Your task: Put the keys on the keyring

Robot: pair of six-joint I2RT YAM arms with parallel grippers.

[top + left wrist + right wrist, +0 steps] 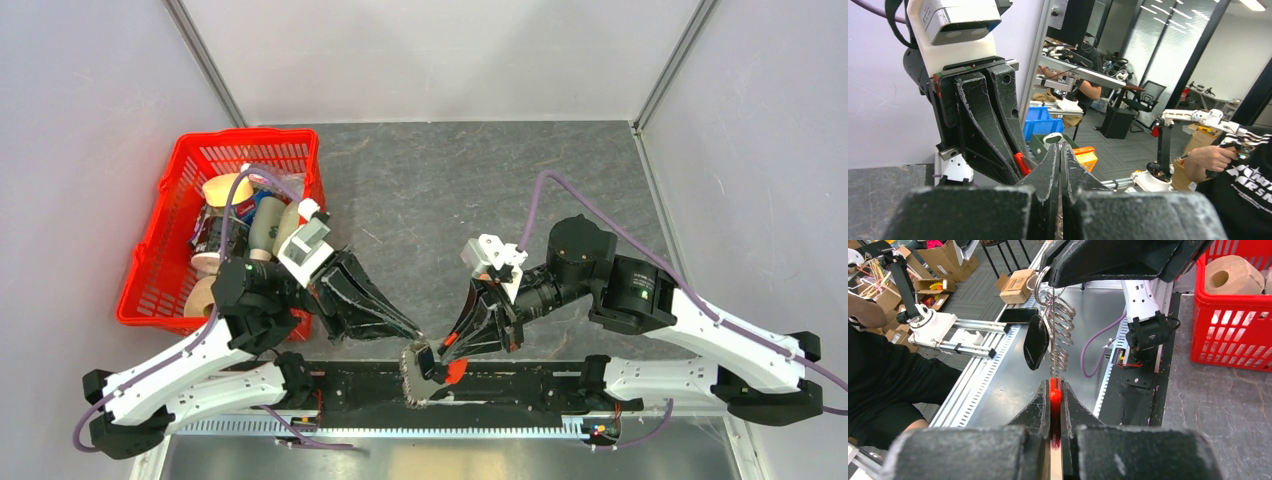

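**A:** How will the grey metal oblong keyring (1060, 347), edged with its row of small wire rings, handle?

**B:** Light and stiff, I judge, but it is bare, slick wire that could twist in a pinch. The bright red curved strip (1054, 394) at its near end looks the better hold, being flatter and less slippery.

**A:** And the keys?

**B:** The small black oblong fob (1036, 342) hangs free beside the rings. It looks very light and would likely swing at any jolt. I cannot make out the silver key itself.

**A:** Where does it all sit relative to each end effector?

**B:** The right end effector (447, 350) is clenched on the red strip, and the keyring stands straight out from its fingertips. The left end effector (1060, 167) is pressed shut too. The loop's far end runs under its fingers, so I take it to be gripping the keyring, though the contact is hidden. The whole thing is held up between the two tips, above the near edge of the dark grey table (480, 170).
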